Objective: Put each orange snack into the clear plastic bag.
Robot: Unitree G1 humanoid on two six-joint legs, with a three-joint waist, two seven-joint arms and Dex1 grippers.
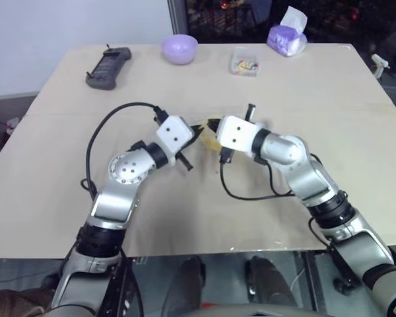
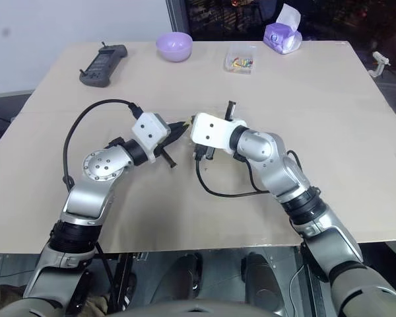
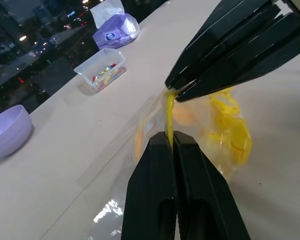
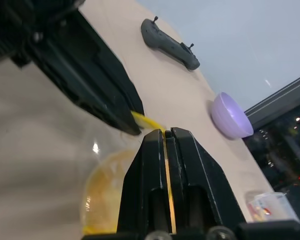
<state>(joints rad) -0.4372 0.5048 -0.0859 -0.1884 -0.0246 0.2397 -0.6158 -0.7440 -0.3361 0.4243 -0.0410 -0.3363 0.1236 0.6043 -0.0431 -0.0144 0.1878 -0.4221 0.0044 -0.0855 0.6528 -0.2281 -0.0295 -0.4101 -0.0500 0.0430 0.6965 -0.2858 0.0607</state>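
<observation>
While both the left gripper [image 3: 171, 142] and right gripper [image 4: 165, 135] pinch the bag's [image 3: 140, 150] yellow strip [image 3: 168, 112], the orange snack [image 4: 107, 192] sits inside, just below their fingers.

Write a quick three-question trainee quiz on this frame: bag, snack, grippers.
1. True or false: the left gripper and the right gripper are both shut on the yellow seal strip of the clear plastic bag.
2. Where is the orange snack? A) in the purple bowl; B) inside the bag; C) beside the grey remote.
3. Fill in: the small clear box stands between the purple bowl and the ____ pack.

Key: 1 true. 2 B, seen through the clear film. 3 tissue.
</observation>
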